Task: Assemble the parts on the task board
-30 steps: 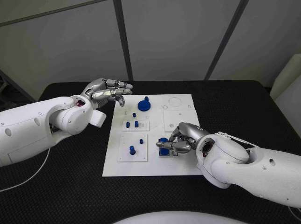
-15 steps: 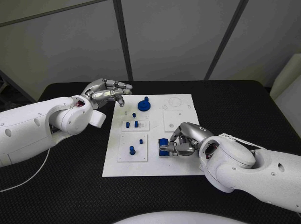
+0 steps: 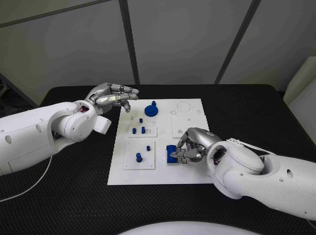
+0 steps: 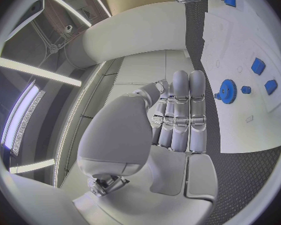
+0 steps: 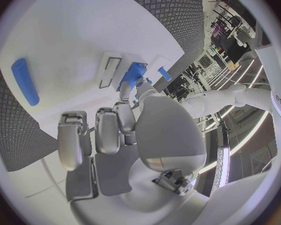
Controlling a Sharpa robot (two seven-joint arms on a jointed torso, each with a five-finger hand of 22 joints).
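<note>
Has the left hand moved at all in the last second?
No. The left hand hovers at the task board's far left corner, beside the blue gear, just as before.

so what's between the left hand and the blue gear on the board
Nothing: in the head view, bare white board separates the left hand from the blue gear.

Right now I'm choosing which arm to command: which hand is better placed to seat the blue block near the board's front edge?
Right. The right hand is already at the blue block on the task board; the left hand hovers open beyond the board's far-left corner.
</note>
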